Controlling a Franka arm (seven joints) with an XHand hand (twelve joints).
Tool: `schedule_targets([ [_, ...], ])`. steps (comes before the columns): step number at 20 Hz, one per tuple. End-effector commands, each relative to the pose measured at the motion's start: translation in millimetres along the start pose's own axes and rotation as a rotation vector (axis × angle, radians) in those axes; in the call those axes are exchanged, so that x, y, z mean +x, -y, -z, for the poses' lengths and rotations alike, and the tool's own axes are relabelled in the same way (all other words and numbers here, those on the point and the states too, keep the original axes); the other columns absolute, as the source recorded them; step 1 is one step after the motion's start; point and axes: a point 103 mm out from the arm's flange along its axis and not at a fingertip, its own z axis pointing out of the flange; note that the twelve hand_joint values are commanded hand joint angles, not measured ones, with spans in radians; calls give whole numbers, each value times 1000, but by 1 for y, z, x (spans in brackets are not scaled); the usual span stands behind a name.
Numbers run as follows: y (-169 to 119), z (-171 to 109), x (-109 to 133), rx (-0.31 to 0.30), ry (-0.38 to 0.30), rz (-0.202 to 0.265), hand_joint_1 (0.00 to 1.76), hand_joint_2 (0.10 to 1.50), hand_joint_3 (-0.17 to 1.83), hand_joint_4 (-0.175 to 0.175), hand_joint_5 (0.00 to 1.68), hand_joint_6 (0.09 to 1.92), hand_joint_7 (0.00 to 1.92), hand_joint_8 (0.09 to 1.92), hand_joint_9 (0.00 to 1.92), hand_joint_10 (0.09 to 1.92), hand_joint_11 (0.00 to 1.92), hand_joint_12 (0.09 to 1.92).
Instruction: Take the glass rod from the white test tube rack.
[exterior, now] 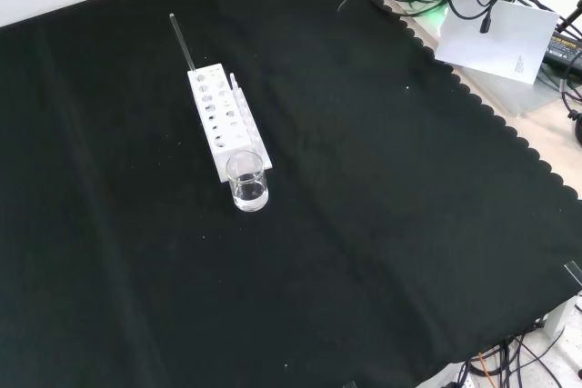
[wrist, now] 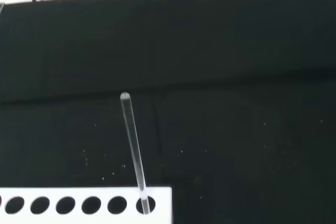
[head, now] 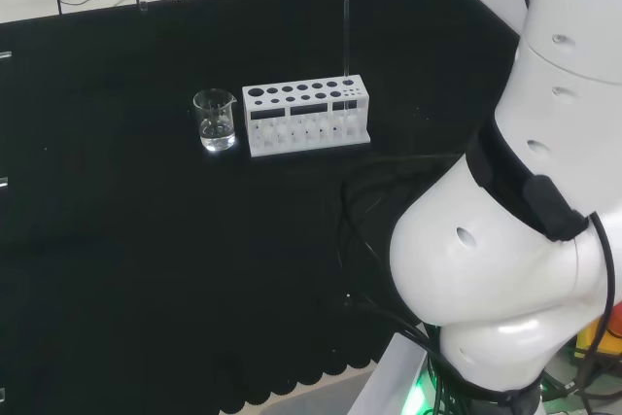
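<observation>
A white test tube rack (head: 306,116) with two rows of round holes stands near the middle of the black cloth. A thin glass rod (head: 346,41) rises upright from a hole at the rack's right end in the head view. In the front view the rack (exterior: 221,120) runs up and down, and the rod (exterior: 181,40) sticks out of its far end. The wrist view looks down on the rod (wrist: 133,149), standing in the end hole of the rack (wrist: 86,204), with dark cloth behind it.
A small clear glass beaker (head: 215,121) stands just left of the rack in the head view, and at its near end (exterior: 248,182) in the front view. The arm's white links (head: 525,221) take up the head view's right. Cables lie beyond the cloth's scalloped edge.
</observation>
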Motion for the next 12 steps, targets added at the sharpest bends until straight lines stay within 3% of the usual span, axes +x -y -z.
schedule_targets([
  [1, -26, -30, 15, 40, -4, 67, 660, 811, 563, -79, 0, 87, 1, 227, 0, 707, 0, 1188],
  [12, -27, -47, 30, 60, 16, 92, 656, 802, 585, -80, 0, 87, 0, 484, 85, 922, 0, 1334],
])
